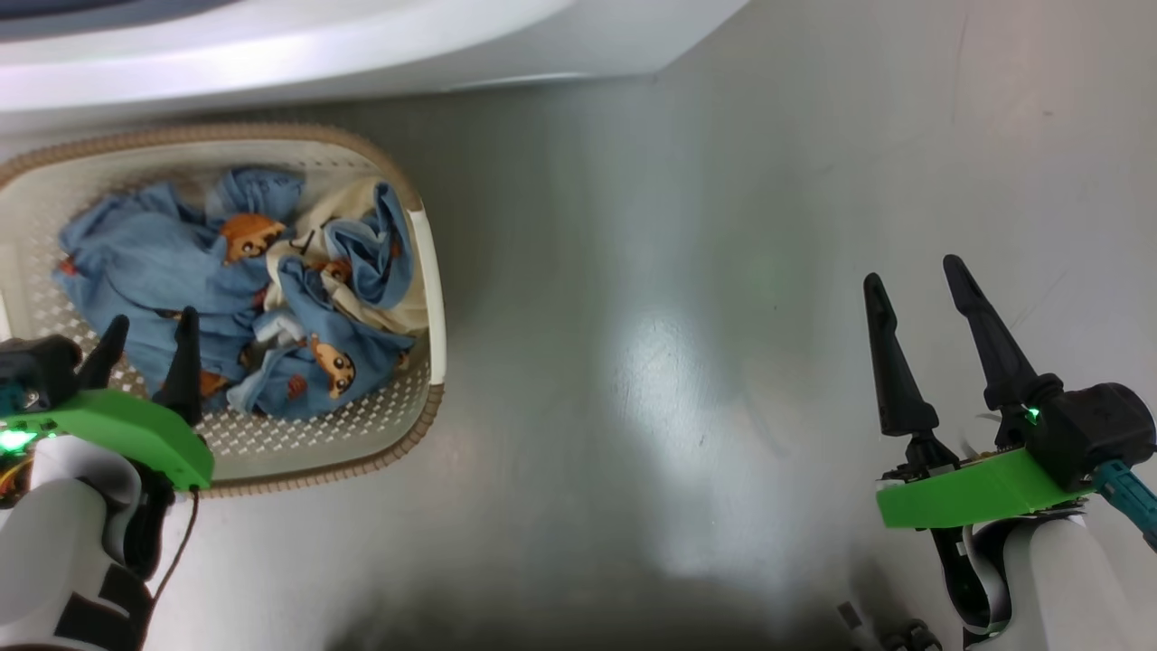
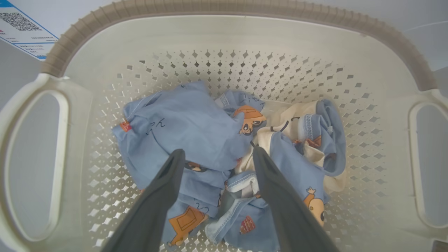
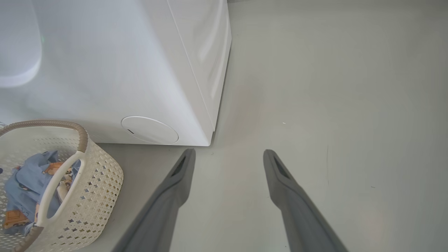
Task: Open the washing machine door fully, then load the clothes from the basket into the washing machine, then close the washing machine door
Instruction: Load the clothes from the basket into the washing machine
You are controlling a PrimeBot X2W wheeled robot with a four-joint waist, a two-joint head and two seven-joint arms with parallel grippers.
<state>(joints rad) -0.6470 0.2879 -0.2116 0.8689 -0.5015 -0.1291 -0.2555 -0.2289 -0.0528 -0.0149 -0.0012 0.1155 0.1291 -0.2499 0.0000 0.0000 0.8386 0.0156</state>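
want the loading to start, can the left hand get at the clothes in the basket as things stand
Probably yes: the left hand hangs open right above the clothes, and nothing covers the open basket.

The basket stood on the floor, on the robot's left, just in front of the washing machine. The clothes lay in a heap inside the basket. The left gripper hung over the near side of the basket, above the clothes. The right gripper was far off to the right, over the floor. A cap sat low on the front of the machine, to the right of the basket and near the machine's corner.
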